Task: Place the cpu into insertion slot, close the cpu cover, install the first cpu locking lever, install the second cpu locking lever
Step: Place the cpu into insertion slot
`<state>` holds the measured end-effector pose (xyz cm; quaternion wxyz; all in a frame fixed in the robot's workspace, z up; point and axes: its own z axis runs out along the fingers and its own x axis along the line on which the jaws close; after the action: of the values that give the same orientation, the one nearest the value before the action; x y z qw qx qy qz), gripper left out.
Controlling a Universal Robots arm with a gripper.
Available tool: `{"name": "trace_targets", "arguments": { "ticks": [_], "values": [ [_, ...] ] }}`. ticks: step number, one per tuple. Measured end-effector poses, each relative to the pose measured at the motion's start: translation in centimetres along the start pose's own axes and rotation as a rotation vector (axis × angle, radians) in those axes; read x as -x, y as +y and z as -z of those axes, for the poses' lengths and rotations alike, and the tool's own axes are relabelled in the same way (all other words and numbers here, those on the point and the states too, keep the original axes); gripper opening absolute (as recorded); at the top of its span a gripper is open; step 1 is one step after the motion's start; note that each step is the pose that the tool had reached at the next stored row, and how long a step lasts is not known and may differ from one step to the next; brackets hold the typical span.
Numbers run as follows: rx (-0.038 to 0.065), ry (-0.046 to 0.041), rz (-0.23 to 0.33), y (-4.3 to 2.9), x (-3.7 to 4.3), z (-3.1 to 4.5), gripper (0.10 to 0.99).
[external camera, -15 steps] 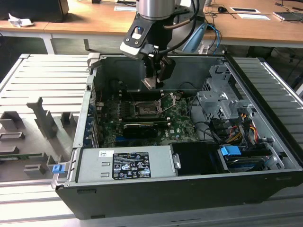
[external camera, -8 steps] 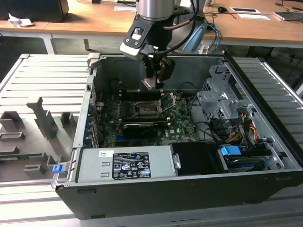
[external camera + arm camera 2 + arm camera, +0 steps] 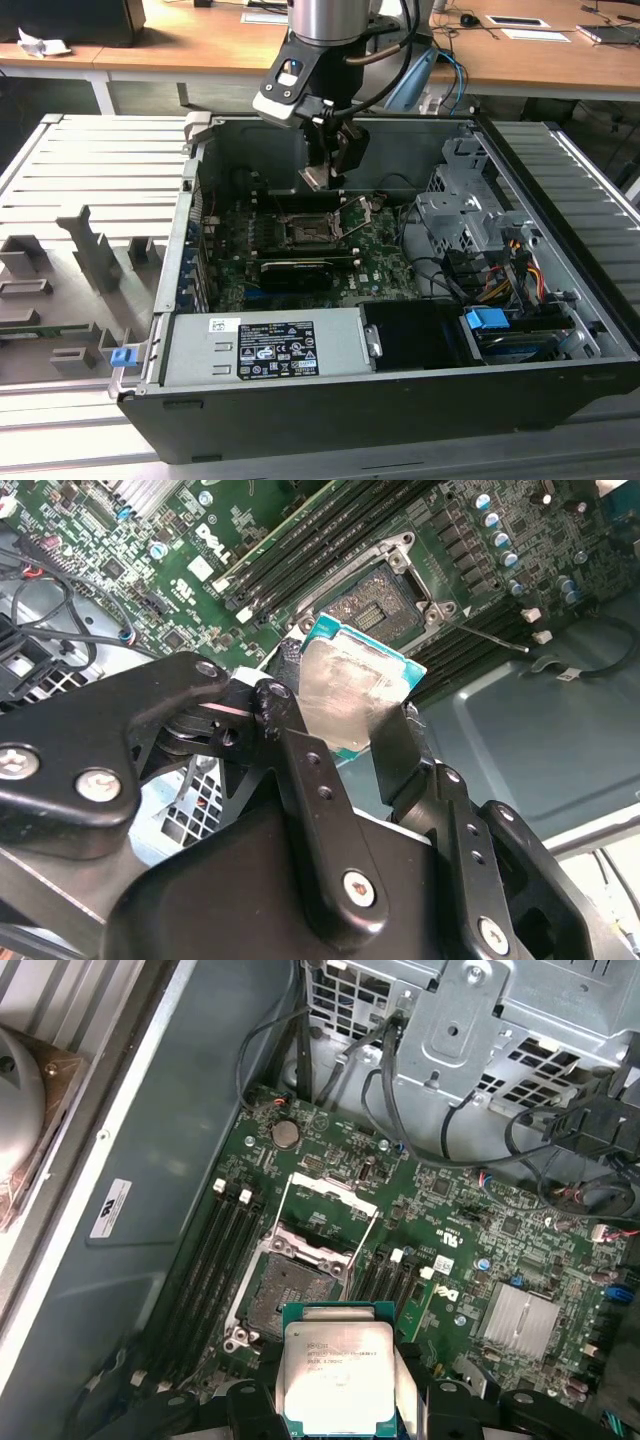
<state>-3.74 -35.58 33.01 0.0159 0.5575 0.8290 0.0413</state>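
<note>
The open computer case [image 3: 350, 425] lies on its side with the green motherboard [image 3: 385, 262] on its floor. The gripper [image 3: 325, 172] hangs inside the case above the board. In both wrist views its black fingers [image 3: 300, 745] are partly closed, clamping the cpu [image 3: 335, 1385] by two opposite edges.

The insertion slot [image 3: 290, 1295] lies below the fingertips, clear of the chip and uncovered. Beyond it from the hand, the cpu cover [image 3: 335, 1188] stands raised open.

The cpu [image 3: 350, 692] is nearly square, so it has no clear long axis. Its pale metal top faces back toward the wrist, and in the exterior view it sits tilted relative to the board.
</note>
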Motion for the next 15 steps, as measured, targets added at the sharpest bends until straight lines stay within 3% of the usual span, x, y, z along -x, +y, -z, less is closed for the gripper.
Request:
{"name": "trace_targets", "arguments": {
  "ticks": [15],
  "values": [
    [0.000,-0.0009,-0.010,-0.03,0.01,-0.29,0.525]
  ]
}}
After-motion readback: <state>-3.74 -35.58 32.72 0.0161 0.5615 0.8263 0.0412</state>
